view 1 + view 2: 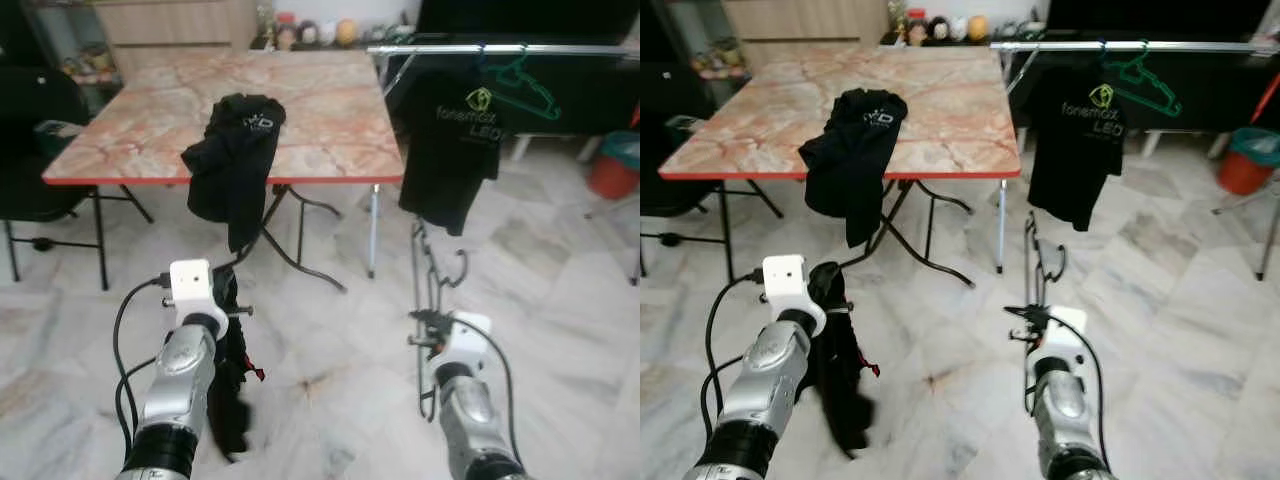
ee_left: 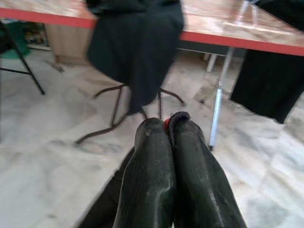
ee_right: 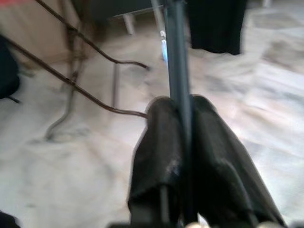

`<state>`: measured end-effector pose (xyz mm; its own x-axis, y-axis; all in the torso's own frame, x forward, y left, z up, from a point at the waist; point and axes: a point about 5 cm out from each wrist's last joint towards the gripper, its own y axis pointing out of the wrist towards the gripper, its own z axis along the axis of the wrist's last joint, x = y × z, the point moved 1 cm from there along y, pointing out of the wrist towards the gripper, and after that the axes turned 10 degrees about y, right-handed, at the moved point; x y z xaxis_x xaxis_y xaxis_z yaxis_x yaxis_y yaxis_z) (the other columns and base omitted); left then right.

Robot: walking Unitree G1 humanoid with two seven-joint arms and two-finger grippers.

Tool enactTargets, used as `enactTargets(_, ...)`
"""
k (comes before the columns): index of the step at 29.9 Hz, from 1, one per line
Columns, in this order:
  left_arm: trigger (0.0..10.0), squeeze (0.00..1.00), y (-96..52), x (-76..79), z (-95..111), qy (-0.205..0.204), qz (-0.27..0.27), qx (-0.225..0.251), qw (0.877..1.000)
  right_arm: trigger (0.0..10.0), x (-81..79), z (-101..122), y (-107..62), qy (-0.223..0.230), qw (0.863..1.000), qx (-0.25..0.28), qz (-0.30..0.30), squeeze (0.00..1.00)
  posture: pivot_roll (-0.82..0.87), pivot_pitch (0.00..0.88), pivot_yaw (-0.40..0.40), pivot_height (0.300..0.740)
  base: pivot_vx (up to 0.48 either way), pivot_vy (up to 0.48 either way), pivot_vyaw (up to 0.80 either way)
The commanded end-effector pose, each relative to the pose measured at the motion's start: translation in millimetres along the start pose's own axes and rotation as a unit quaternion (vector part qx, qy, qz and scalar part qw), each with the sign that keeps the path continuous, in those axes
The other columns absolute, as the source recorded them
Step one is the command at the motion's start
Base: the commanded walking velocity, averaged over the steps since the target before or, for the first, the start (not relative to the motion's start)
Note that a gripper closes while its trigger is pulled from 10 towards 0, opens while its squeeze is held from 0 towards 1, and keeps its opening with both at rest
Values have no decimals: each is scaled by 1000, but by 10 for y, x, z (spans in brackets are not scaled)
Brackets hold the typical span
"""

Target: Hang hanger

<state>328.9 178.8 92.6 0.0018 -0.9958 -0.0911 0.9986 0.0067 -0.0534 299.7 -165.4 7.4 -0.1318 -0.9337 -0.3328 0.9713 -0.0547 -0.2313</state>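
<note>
Marbled white floor tiles (image 1: 560, 300) are stretching out under a pink marble-topped table (image 1: 330, 110), which is standing at about 12 o'clock from the robot with a black shirt (image 1: 235, 160) drooping over its near edge. At roughly 2 o'clock a silver clothes rail (image 1: 500, 48) is running across, already carrying a black printed T-shirt (image 1: 452, 150) and, beside it, 1 bare green hanger (image 1: 530, 88). The right gripper (image 3: 178, 107) is clenching its 2 fingers on a dark metal hanger (image 1: 432, 265), which is standing upright with its hook at the top, low and well short of the rail. The left gripper (image 2: 167, 124) is pinching a dark garment (image 1: 232, 380) with a red tag between its closed fingers, and the cloth is hanging down toward the floor at about 11 o'clock. Judging by this, the task is only partly along: the hanger is in hand, but approaching the rail, raising the hook and setting it over the bar all seem to remain.
</note>
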Motion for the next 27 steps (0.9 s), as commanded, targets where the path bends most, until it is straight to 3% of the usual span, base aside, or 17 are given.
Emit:
enactTargets(1, 10000, 0, 33, 67, 137, 4, -16, 34, 999, 10000, 4, -38, -4, -3, 1000, -13, -4, 0, -34, 0, 5, 740, 0, 0, 0)
enactTargets(12, 10000, 0, 20, 74, 170, 21, -20, 44, 999, 10000, 36, -54, -9, 1, 1000, -18, -21, 0, -30, 0, -1, 740, 0, 0, 0)
enactTargets(16, 10000, 0, 10, 79, 303, 25, -17, 78, 996, 10000, 68, -93, -23, 6, 999, -29, -40, 0, -34, 0, -5, 740, 0, 0, 0)
enactTargets(19, 10000, 0, -1, 84, 504, 28, -17, 123, 992, 10000, 209, -267, -108, -17, 993, -86, -78, 0, -36, 0, -7, 740, 0, 0, 0)
enactTargets(22, 10000, 0, -5, 79, 544, 25, -15, 132, 991, 10000, 233, -340, -152, -12, 992, -105, -75, 0, -36, 0, -8, 740, 0, 0, 0)
enactTargets(24, 10000, 0, -20, 67, 562, 25, -13, 137, 990, 10000, 343, -578, -317, -55, 979, -174, -86, 0, -34, 0, -11, 740, 0, 0, 0)
enactTargets(27, 10000, 0, -29, 61, 553, 26, -12, 136, 990, 10000, 392, -683, -402, -77, 971, -208, -86, 0, -31, 0, -14, 740, 0, 0, 0)
